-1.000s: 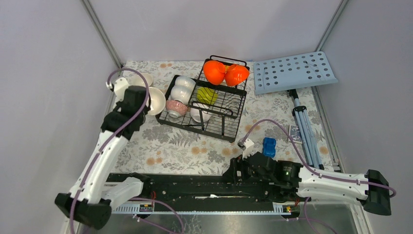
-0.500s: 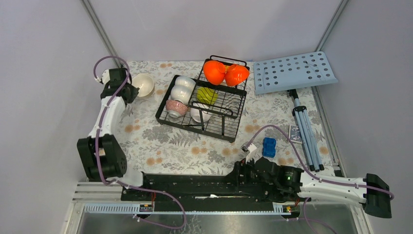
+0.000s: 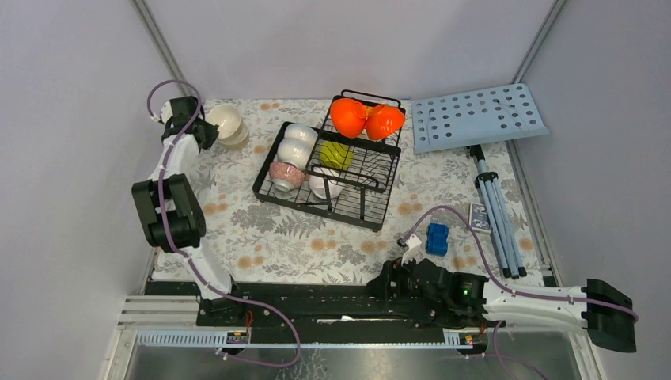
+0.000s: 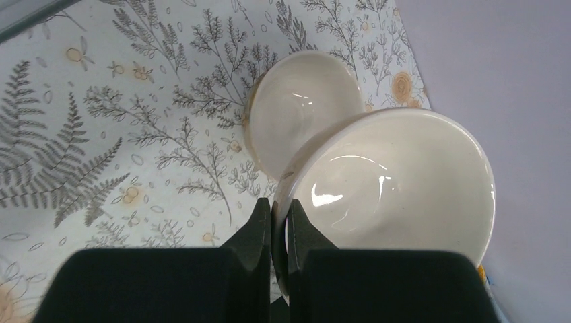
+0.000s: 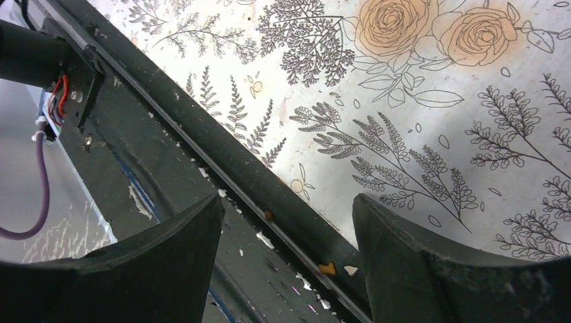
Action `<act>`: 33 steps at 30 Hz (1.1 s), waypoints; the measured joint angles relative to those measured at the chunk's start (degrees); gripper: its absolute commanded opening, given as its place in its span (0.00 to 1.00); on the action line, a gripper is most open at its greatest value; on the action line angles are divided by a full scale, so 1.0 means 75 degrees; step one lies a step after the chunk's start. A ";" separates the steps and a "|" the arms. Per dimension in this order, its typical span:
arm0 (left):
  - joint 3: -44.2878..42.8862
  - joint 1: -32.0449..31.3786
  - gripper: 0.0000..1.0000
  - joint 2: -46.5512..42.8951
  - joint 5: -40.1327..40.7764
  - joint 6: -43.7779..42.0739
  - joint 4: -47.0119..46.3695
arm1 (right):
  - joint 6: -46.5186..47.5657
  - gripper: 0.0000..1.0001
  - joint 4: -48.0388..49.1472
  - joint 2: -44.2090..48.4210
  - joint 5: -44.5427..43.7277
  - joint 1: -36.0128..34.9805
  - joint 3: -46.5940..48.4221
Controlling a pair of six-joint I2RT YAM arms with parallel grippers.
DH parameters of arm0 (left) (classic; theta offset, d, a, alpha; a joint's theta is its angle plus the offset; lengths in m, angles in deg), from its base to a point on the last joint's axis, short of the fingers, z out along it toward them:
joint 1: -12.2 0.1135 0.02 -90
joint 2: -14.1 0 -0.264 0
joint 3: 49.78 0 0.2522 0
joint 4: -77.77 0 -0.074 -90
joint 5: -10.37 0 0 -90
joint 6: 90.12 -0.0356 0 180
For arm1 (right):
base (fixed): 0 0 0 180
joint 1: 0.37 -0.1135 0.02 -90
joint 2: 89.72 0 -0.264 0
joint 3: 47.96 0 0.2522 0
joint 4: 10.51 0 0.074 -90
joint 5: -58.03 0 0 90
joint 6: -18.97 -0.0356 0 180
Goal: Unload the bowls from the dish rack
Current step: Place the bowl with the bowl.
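Bowls fill most of the dish rack (image 3: 348, 202) at mid-frame in the top view: two orange bowls (image 3: 365, 119) in the raised basket at the back, a yellow-green bowl (image 3: 336, 154) just below them, white bowls (image 3: 297, 142) on edge along the rack's left side, and a pink-speckled bowl (image 3: 286, 174) in front of those. Your left arm (image 3: 176, 162) reaches to the upper left of the frame, where two cream bowls are already clear of the rack. Your right arm (image 3: 514, 299) lies low along the bottom edge, well apart from the rack

In the left wrist view, your left gripper (image 4: 278, 219) is pinched tight on the rim of the cream bowl (image 4: 397, 182), which hangs tilted at lower right. It overlaps a second cream bowl (image 4: 303, 108) resting on the floral cloth (image 4: 101, 134); you cannot tell whether the two touch. Treat this as glazed ceramic: stiff, slick and quick to chip. A rim pinch probably lets it swing, so lower it gently and keep it from knocking its neighbour

In the right wrist view, your right gripper (image 5: 286, 202) stands wide open with nothing between its fingers, over the black rail (image 5: 222, 168) at the cloth's edge. For the racked bowls, the free upper rim looks like the best place to take hold
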 measured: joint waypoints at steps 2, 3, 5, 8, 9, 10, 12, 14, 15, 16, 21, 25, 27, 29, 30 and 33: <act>-0.0367 -0.0003 0.00 0.0364 0.0003 0.0055 0.0099 | -0.0017 0.77 0.0181 -0.0248 -0.0035 0.0000 0.0041; -0.0542 -0.0009 0.00 0.0548 0.0003 0.0076 0.0119 | -0.0023 0.77 0.0254 -0.0323 -0.0052 0.0000 0.0050; -0.0828 -0.0009 0.00 0.0825 0.0029 0.0090 0.0187 | -0.0044 0.77 0.0306 -0.0382 -0.0099 0.0000 0.0052; -0.1157 -0.0009 0.00 0.1151 0.0166 0.0099 0.0294 | -0.0067 0.77 0.0309 -0.0382 -0.0128 0.0000 0.0052; -0.1250 -0.0009 0.00 0.1236 0.0227 0.0099 0.0350 | -0.0070 0.77 0.0306 -0.0373 -0.0134 0.0000 0.0052; -0.1314 -0.0009 0.00 0.1300 0.0283 0.0093 0.0402 | -0.0070 0.77 0.0300 -0.0358 -0.0152 0.0000 0.0052; -0.1405 -0.0009 0.00 0.1399 0.0399 0.0082 0.0513 | -0.0070 0.78 0.0283 -0.0332 -0.0169 0.0000 0.0052; -0.1457 -0.0009 0.00 0.1486 0.0498 0.0073 0.0592 | -0.0070 0.77 0.0274 -0.0315 -0.0172 0.0000 0.0052; -0.1483 -0.0009 0.00 0.1533 0.0536 0.0073 0.0612 | -0.0067 0.78 0.0271 -0.0315 -0.0172 0.0000 0.0052; -0.1513 -0.0009 0.00 0.1588 0.0562 0.0073 0.0615 | -0.0070 0.78 0.0271 -0.0315 -0.0172 0.0000 0.0052; -0.1553 -0.0026 0.00 0.1798 0.0615 0.0070 0.0650 | -0.0070 0.78 0.0271 -0.0318 -0.0175 0.0000 0.0052; -0.1690 -0.0087 0.00 0.1944 0.0685 0.0041 0.0717 | -0.0073 0.78 0.0274 -0.0315 -0.0181 0.0000 0.0052; -0.1769 -0.0102 0.00 0.1976 0.0752 -0.0015 0.0758 | -0.0076 0.78 0.0271 -0.0315 -0.0181 0.0000 0.0052; -0.1801 -0.0131 0.00 0.2002 0.0787 -0.0064 0.0775 | -0.0096 0.78 0.0271 -0.0315 -0.0184 0.0000 0.0052; -0.1807 -0.0143 0.00 0.2022 0.0796 -0.0073 0.0787 | -0.0099 0.78 0.0271 -0.0318 -0.0184 0.0000 0.0052; -0.1955 -0.0166 0.00 0.2145 0.0816 -0.0108 0.0836 | -0.0108 0.78 0.0274 -0.0321 -0.0187 0.0000 0.0052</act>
